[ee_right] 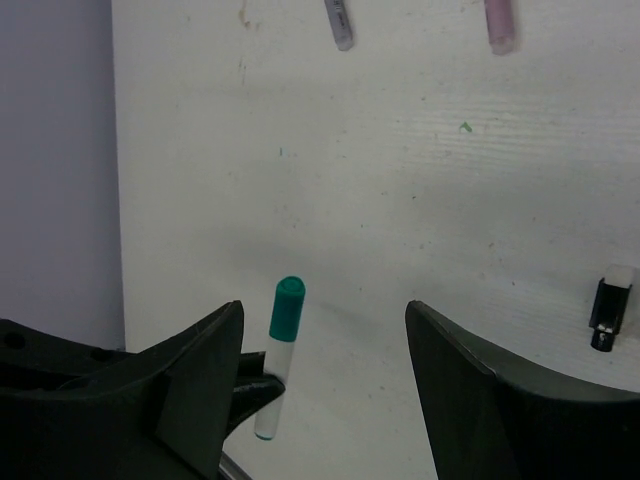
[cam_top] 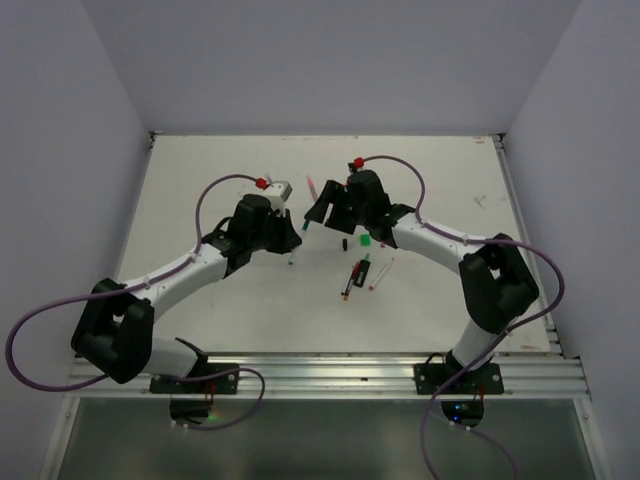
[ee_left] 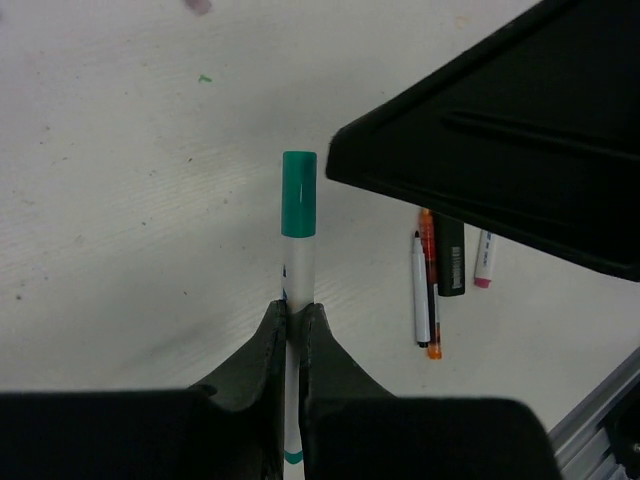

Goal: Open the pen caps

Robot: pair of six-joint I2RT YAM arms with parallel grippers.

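**Mia:** What is the left gripper (ee_left: 295, 318) doing?

**Tom:** Its two black fingers are pinched tight on a thin marker pen with a whitish plastic barrel (ee_left: 298, 270). It looks lifted off the white table (cam_top: 200, 165).

**Mia:** Why does it grab so low down?

**Tom:** So the little teal plastic cap (ee_left: 299, 195) sticks out free at the far end. I think that leaves room for the other arm to take it.

**Mia:** And the right gripper (ee_right: 325, 350)?

**Tom:** Its fingers are spread wide apart and hold nothing. The cap is very close to one finger. I can't tell if it is really in between them yet.

**Mia:** So is the cap off?

**Tom:** No, it is on the pen. The right fingers would need to line up around the cap, shut on it, and pull straight out. If they squeeze crooked, the cap could slip.

**Mia:** Are there more pens?

**Tom:** Yes, a small bunch of other pens (ee_left: 435, 290) lies on the table nearby.
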